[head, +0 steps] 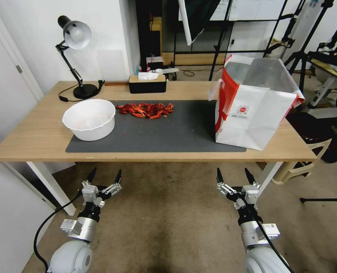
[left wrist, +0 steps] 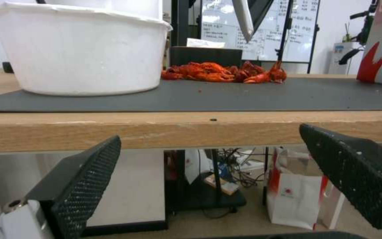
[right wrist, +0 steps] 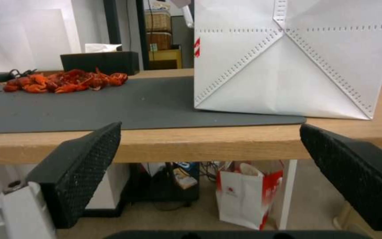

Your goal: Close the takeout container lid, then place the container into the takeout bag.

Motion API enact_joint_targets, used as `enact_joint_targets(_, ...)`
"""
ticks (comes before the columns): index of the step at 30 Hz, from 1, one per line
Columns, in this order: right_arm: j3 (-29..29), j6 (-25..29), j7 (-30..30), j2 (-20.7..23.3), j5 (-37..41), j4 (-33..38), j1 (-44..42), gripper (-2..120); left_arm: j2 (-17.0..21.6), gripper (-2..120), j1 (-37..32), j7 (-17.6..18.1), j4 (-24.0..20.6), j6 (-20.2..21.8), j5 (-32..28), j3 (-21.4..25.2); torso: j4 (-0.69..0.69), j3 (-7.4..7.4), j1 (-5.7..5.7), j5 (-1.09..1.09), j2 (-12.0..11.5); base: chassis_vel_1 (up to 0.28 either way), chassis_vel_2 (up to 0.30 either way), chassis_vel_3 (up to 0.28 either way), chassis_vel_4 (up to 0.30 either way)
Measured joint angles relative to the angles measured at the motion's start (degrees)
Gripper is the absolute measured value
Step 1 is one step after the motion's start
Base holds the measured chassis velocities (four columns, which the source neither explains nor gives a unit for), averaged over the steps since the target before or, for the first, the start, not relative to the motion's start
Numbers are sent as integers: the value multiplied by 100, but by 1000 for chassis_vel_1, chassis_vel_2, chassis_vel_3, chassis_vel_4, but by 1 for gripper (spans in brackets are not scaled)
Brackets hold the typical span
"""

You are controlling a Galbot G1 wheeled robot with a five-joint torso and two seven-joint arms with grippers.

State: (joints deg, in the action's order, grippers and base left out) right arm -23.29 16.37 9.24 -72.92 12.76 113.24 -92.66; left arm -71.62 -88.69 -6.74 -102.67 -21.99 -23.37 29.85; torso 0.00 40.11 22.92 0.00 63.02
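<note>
Stood on the wooden table [head: 32,140]: white bowl [head: 89,119] at left on the grey mat [head: 176,132], pile of red crayfish [head: 145,109] behind, black tissue box [head: 147,83] and desk lamp [head: 75,57] farther back. Stood upright at right, takeout bag [head: 252,110], mouth open. Hung below the near table edge, well apart from the bag: left gripper [head: 104,177] and right gripper [head: 233,176], fingers spread wide, holding nothing.

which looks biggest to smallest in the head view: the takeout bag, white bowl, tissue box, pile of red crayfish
1. takeout bag, clearly largest
2. white bowl
3. pile of red crayfish and tissue box: about alike; the pile spreads wider but flatter, and the box sits farther back, so I won't rank them.
</note>
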Motion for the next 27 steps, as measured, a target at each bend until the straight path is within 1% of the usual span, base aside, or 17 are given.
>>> enact_joint_targets(27, 0, -25, -8, 9, 21, 13, 11, 100, 0, 100, -1, 0, 1, 6, -5, 1, 0, 0, 0, 0, 0, 0, 0, 0, 0)
